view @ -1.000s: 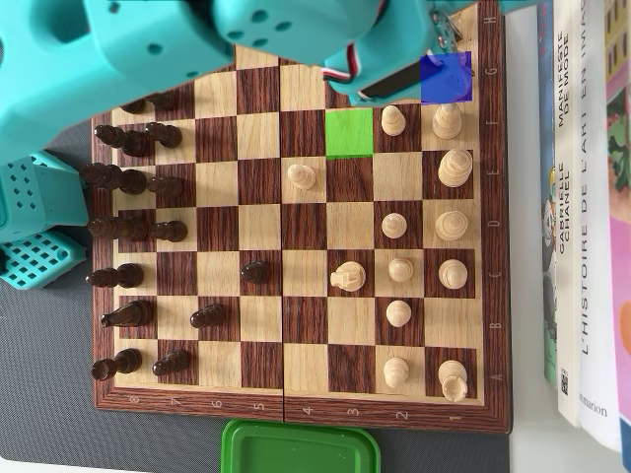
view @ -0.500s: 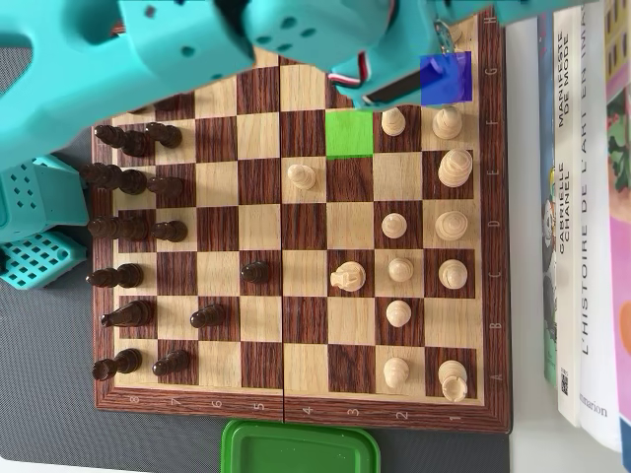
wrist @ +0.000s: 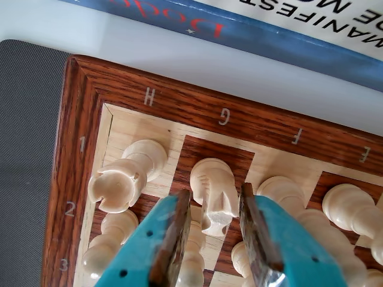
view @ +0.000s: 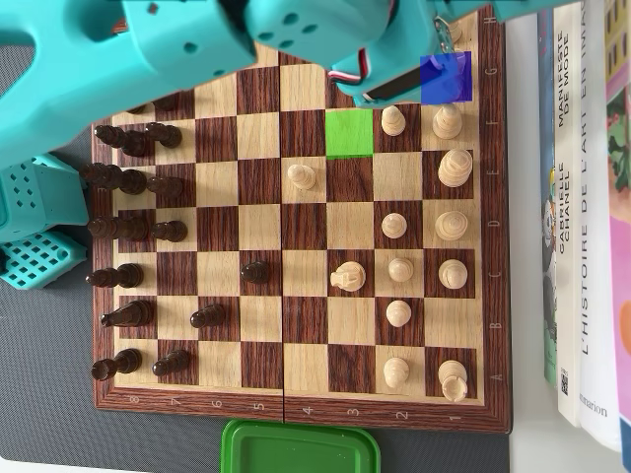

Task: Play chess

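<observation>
Chessboard (view: 306, 394) fills the overhead view; the teal arm (view: 177, 39) covers its top edge, and the gripper itself is hidden there under the arm body. A blue marker square (view: 446, 77) sits at the top right corner of the board beside the arm's tip, and a green marker square (view: 349, 133) lies just below the arm's edge. Books (view: 582, 217) lie off the board's right edge, a green lid (view: 301, 448) below it, only the lid well apart from the arm.

Wrist view: gripper (wrist: 215, 239) comes up from the bottom edge, jaws spread, one on each side of the white knight (wrist: 213, 194). Knight stands on the dark G1 square, upright, its head between the two pads. Small gaps show on both sides; can't tell for sure whether a pad touches it. White rook (wrist: 122, 176) stands just left of the gripper on H1. More white pieces (wrist: 353, 209) are just right of the right jaw, and white pawns (wrist: 111, 239) lie below the rook, beside the left jaw. Board rim (wrist: 179, 89) with letters H, G, F runs ahead of the fingertips.
</observation>
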Motion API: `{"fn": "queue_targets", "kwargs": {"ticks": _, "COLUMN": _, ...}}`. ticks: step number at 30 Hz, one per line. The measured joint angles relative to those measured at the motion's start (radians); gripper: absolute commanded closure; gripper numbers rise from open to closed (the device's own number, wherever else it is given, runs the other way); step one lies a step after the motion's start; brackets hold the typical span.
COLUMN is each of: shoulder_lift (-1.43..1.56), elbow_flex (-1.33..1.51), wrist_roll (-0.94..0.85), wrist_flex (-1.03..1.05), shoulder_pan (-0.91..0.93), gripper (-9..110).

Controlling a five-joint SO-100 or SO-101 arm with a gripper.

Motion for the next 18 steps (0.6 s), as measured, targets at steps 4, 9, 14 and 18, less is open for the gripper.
{"fn": "queue_targets", "kwargs": {"ticks": 4, "shoulder_lift": 0.0, "elbow_flex": 0.0, "wrist_roll": 0.0, "wrist_flex": 0.0, "shoulder_pan": 0.0, "gripper": 88}}
{"fn": "queue_targets", "kwargs": {"ticks": 9, "shoulder_lift": 0.0, "elbow_flex": 0.0, "wrist_roll": 0.0, "wrist_flex": 0.0, "shoulder_pan": 0.0, "gripper": 90}}
{"fn": "queue_targets", "kwargs": {"ticks": 14, "shoulder_lift": 0.0, "elbow_flex": 0.0, "wrist_roll": 0.0, "wrist_flex": 0.0, "shoulder_pan": 0.0, "gripper": 92}}
{"fn": "queue_targets", "kwargs": {"ticks": 18, "shoulder_lift": 0.0, "elbow_flex": 0.0, "wrist_roll": 0.0, "wrist_flex": 0.0, "shoulder_pan": 0.0, "gripper": 95}}
